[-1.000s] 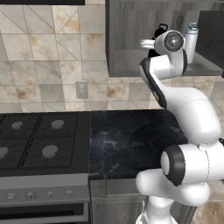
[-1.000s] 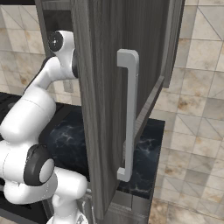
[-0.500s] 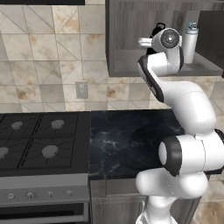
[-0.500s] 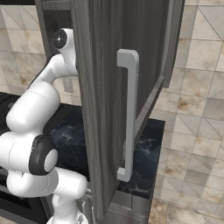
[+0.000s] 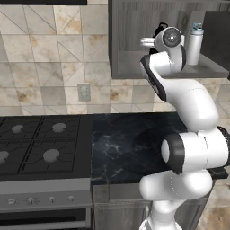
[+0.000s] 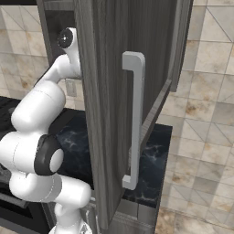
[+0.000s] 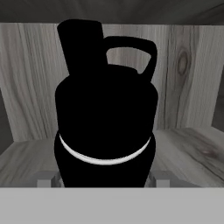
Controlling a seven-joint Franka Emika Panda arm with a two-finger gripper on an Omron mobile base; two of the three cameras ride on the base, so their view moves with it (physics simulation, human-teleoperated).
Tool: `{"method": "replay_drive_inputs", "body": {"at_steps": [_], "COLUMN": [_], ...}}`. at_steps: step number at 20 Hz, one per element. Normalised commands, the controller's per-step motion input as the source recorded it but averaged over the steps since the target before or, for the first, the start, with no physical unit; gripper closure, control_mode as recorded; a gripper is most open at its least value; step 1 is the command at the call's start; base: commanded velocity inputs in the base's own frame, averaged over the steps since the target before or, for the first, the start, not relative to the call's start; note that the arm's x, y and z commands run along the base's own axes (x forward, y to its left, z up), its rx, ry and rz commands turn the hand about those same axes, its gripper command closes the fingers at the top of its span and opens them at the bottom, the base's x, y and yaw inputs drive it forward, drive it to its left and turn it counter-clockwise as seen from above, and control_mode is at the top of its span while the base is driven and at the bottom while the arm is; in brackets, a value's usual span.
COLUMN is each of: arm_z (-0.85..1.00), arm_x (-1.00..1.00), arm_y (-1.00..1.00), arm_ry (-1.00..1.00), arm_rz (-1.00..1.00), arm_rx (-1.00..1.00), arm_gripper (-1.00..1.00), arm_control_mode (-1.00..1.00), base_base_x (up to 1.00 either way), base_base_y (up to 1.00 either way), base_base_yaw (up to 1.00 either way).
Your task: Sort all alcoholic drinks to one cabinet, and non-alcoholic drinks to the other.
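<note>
The gripper (image 7: 104,183), jaws spread around the all-black bottle (image 7: 105,113) at frame centre, seems to be reaching to grasp it in the cabinet (image 5: 134,40) near the white bottle (image 5: 195,45); next it should close and lift it out.

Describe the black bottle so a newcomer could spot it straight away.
Look into the open grey wall cabinet above the counter. On its shelf, right before the tool, stands the black bottle: all black, with a loop handle and a thin white ring, unlike the white teal-lidded bottle nearby.

the fingers show on both sides of the black bottle (image 7: 105,127), but their grip stays unclear.
</note>
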Motion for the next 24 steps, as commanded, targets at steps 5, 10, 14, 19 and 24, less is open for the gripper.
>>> {"method": "replay_drive_inputs", "body": {"at_steps": [5,10,14,19,24], "arm_z": [-0.32,-0.38,-0.39,-0.46,-0.57], "arm_x": [0.27,0.25,0.24,0.21,0.18], "arm_y": [0.00,0.00,0.00,0.00,0.00], "arm_ry": [0.00,0.00,0.00,0.00,0.00], "arm_rz": [0.00,0.00,0.00,0.00,0.00], "arm_rx": [0.00,0.00,0.00,0.00,0.00], "arm_gripper": [1.00,1.00,1.00,1.00,1.00], "arm_control_mode": [-1.00,-1.00,-1.00,-1.00,-1.00], "base_base_x": [0.00,0.00,0.00,0.00,0.00], "base_base_y": [0.00,0.00,0.00,0.00,0.00], "base_base_yaw": [0.00,0.00,0.00,0.00,0.00]}}
